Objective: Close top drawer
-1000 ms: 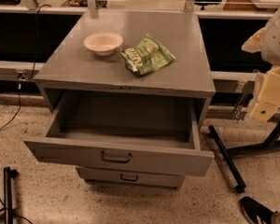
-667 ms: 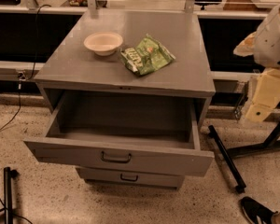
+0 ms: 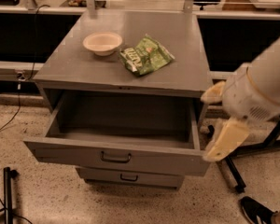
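Observation:
The top drawer (image 3: 74, 151) is pulled far out of the grey cabinet, and its inside looks empty. Its flat grey front has a small dark loop handle (image 3: 115, 158) at the centre. My gripper (image 3: 220, 119) is at the right of the cabinet, beside the drawer's right front corner. It is open and empty, with its cream fingers spread wide. The lower finger (image 3: 226, 141) has its tip close to the right end of the drawer front; I cannot tell whether it touches. The upper finger (image 3: 213, 93) is by the cabinet's right side.
A white bowl (image 3: 102, 42) and a green snack bag (image 3: 145, 55) lie on the cabinet top (image 3: 70, 66). A lower drawer (image 3: 149, 178) is shut below. Black stand legs (image 3: 233, 171) and a shoe (image 3: 256, 211) are on the floor at right, and a black stand (image 3: 8, 195) at left.
My arm has swung in from the right edge toward the drawer's right front corner. The drawer stays open as before.

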Controlling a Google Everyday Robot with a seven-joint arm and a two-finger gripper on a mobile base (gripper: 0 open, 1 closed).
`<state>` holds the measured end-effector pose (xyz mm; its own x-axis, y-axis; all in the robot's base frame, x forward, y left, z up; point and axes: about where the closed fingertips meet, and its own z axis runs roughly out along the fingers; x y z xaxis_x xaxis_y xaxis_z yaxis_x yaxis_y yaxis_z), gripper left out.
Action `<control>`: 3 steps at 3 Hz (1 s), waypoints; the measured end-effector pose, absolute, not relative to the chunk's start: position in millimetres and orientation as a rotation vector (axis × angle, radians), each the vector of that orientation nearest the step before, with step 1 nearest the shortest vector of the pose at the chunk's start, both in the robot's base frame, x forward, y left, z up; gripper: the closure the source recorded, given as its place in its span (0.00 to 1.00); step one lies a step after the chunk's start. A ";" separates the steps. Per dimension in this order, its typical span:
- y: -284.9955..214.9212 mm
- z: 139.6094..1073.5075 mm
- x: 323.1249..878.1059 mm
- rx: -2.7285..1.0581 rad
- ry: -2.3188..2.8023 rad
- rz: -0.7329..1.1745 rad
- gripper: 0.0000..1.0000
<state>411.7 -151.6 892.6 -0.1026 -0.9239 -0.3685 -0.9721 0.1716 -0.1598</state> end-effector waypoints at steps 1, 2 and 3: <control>-113.6 840.6 399.0 -1.752 2.038 0.263 0.41; -103.8 820.9 402.3 -1.718 2.028 0.254 0.64; -99.4 817.9 400.9 -1.724 2.029 0.262 0.88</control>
<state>400.9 -99.4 817.9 -0.1067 -0.8813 -0.4603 -0.9693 0.1953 -0.1492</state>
